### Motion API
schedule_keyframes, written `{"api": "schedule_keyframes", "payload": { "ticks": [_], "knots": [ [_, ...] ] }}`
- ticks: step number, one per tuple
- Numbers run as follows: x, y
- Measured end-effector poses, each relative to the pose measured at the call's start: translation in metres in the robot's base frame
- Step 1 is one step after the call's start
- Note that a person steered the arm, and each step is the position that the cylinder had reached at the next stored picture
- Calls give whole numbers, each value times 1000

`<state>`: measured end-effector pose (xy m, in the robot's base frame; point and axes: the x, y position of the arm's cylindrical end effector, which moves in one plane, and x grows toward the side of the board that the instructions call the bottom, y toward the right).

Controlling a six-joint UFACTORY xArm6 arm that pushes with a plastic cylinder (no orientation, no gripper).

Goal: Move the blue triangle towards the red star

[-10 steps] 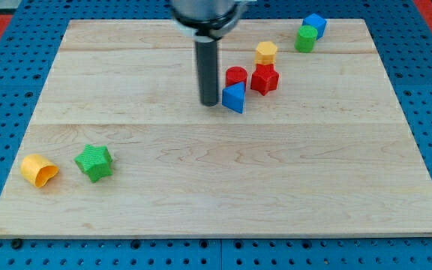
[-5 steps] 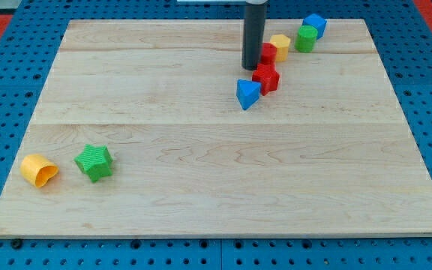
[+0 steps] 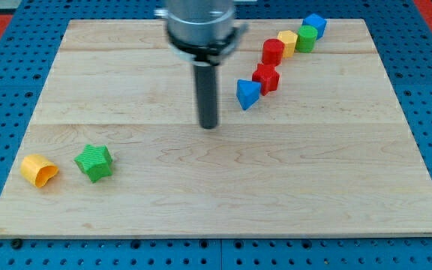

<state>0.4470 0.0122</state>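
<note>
The blue triangle (image 3: 248, 94) lies on the wooden board (image 3: 216, 180) right of centre, touching the lower left side of the red star (image 3: 265, 77). My tip (image 3: 208, 124) rests on the board to the left of and slightly below the blue triangle, apart from it by about a block's width. The rod rises from the tip to the dark arm end near the view's top.
A red cylinder (image 3: 273, 51), a yellow block (image 3: 287, 42), a green block (image 3: 306, 37) and a blue block (image 3: 315, 24) form a diagonal line at the top right. A green star (image 3: 94, 162) and a yellow block (image 3: 38, 170) lie at the bottom left.
My tip went from left of the blue triangle up beside the red cylinder, then back down to the triangle's lower left. The red cylinder and yellow block shifted up and right; the triangle moved right.
</note>
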Motion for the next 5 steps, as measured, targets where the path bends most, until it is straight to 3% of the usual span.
{"api": "schedule_keyframes", "payload": {
  "ticks": [1,3,5],
  "knots": [
    [-20,45],
    [-48,-13],
    [-51,20]
  ]
}}
